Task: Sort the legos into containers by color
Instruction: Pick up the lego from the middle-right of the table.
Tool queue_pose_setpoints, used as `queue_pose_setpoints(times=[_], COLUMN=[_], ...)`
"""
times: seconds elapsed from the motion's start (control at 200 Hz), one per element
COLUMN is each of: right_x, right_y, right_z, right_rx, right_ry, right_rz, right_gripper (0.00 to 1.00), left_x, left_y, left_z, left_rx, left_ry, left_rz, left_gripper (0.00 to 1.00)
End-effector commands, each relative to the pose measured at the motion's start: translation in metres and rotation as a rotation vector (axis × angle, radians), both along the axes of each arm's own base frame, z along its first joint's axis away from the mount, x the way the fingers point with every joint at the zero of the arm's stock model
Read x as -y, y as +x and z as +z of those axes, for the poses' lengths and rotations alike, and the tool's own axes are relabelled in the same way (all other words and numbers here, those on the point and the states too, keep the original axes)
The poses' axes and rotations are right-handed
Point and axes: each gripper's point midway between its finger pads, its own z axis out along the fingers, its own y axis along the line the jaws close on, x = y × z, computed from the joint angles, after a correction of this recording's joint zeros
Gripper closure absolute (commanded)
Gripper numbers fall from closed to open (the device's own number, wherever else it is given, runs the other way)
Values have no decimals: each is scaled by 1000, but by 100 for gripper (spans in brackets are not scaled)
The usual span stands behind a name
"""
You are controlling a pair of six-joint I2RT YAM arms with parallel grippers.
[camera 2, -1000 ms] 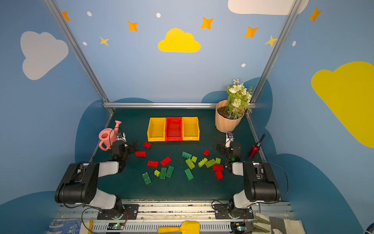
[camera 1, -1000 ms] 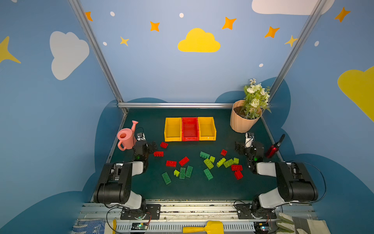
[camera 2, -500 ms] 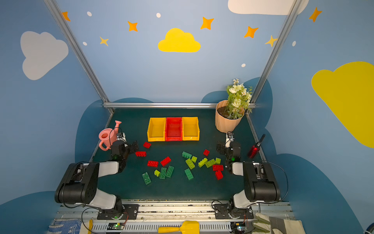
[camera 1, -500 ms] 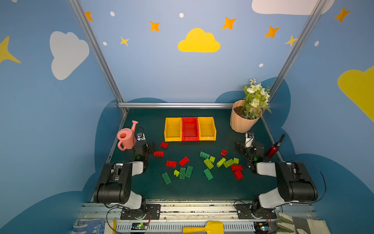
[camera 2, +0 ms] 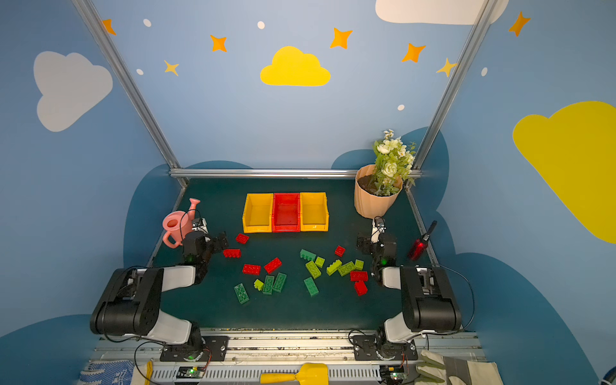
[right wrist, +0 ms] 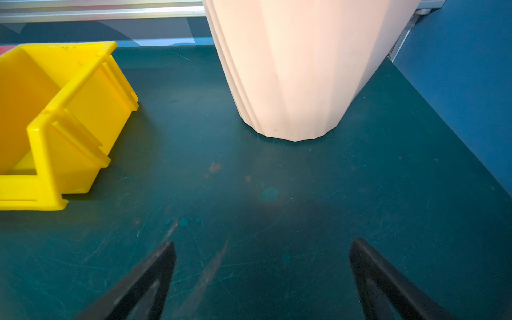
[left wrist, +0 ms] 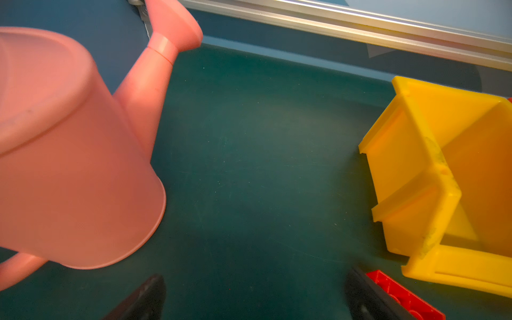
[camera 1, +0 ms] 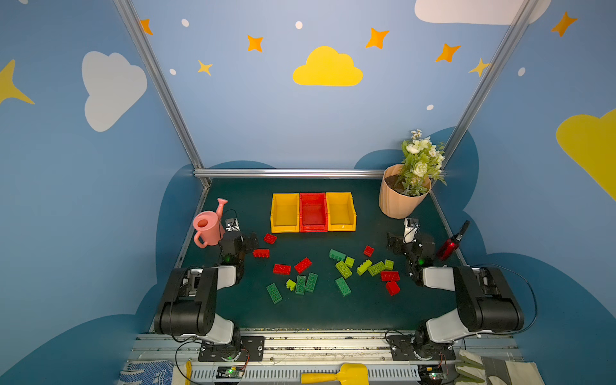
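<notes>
Three containers stand side by side at the back middle in both top views: a yellow bin (camera 1: 285,213), a red bin (camera 1: 312,213) and a second yellow bin (camera 1: 340,211). Several legos lie loose on the dark green mat in front of them: red ones such as (camera 1: 281,269), dark green ones such as (camera 1: 311,282) and lime ones such as (camera 1: 343,269). My left gripper (camera 1: 238,236) is low at the left, open and empty (left wrist: 255,277), with a red lego (left wrist: 401,293) just outside one finger. My right gripper (camera 1: 408,238) is low at the right, open over bare mat (right wrist: 263,243).
A pink watering can (camera 1: 208,228) stands close beside my left gripper. A peach ribbed flower pot (camera 1: 400,200) is just beyond my right gripper. A red-and-black tool (camera 1: 451,245) lies at the right edge. An aluminium rail runs along the back.
</notes>
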Motion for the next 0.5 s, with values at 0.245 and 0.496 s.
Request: queue_pose_setpoints(times=[0.245,0.496], right_x=[0,0], right_y=[6,6], right_z=[8,10], right_rx=[17,24], right_ry=[2,0], right_rz=[4,3], right_gripper=[3,3], left_x=[-3,-2], left_y=[5,5], left_z=[6,7], left_rx=[25,28], left_ry=[-26,-26], left_rz=[-17,-18], left_gripper=[0,0])
